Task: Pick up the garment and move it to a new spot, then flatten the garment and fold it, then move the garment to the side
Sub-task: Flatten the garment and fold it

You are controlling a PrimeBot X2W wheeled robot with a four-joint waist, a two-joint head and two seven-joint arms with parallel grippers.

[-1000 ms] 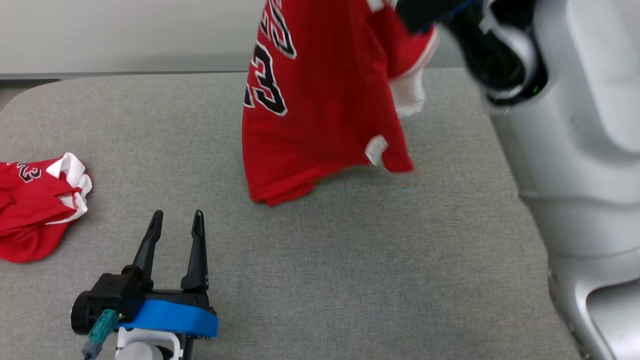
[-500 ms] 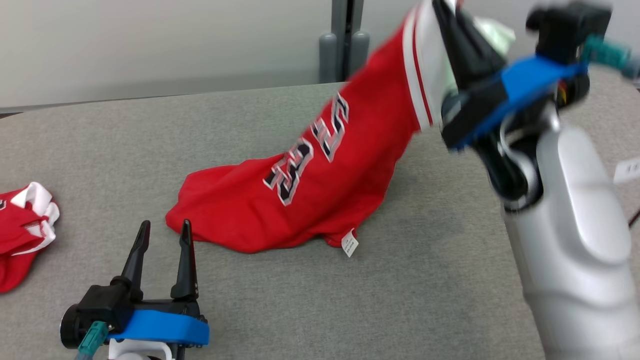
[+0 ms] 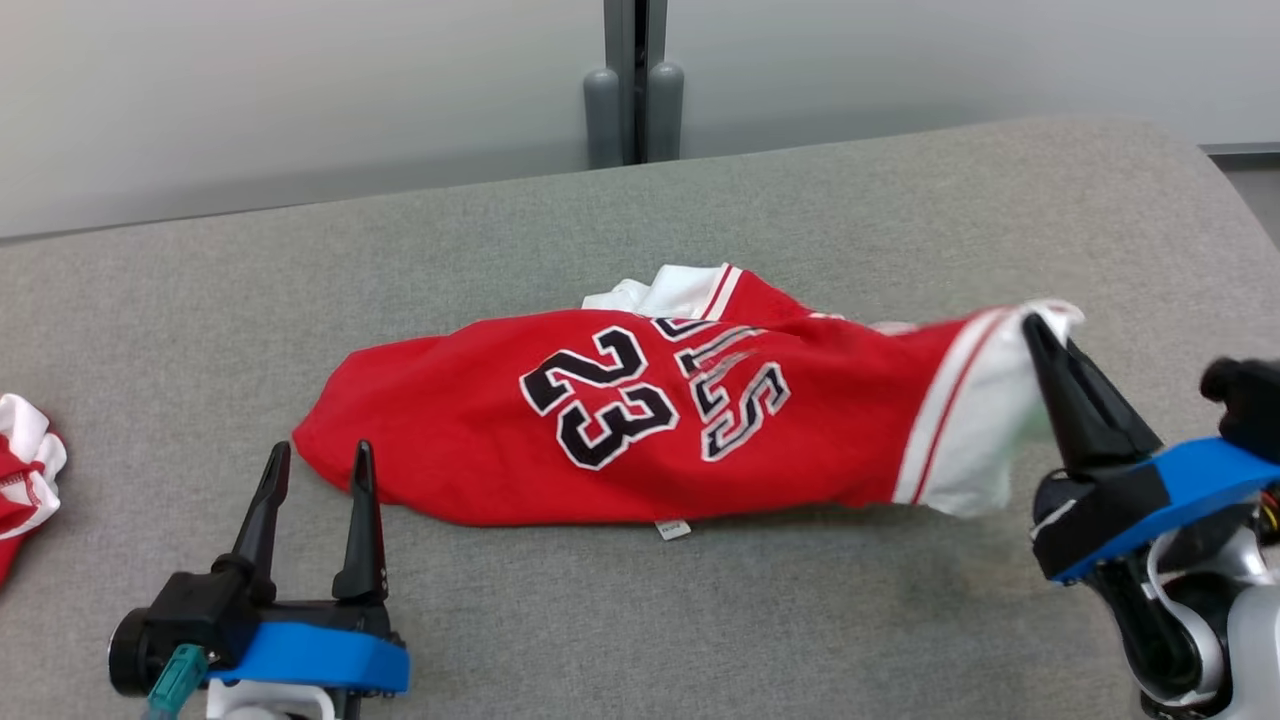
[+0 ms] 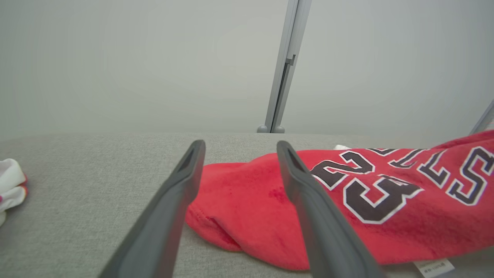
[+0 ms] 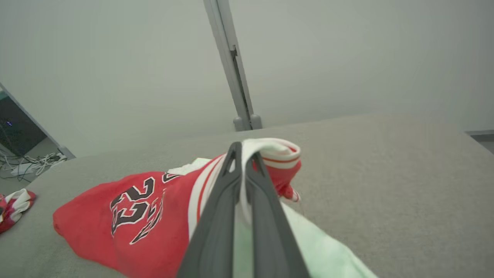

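I can't read the small white label (image 3: 673,529) at the jersey's (image 3: 480,450) near hem: it's too tiny, and my left wrist view clips it at the bottom. The jersey's white-trimmed end at the right gripper (image 3: 1035,330) is smeared with blur, and the pinched-together fingers (image 5: 220,227) hide the cloth between them. Toward the surface's (image 3: 700,620) left side, a second red-and-white garment (image 3: 25,470) is cut by the picture's edge; I can't tell its shape.

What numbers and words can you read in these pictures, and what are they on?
"23": on the red jersey, black with white edges.
The letters beside it: creased, but "ULLS" can be read.
The white tag at the hem: too small to read.
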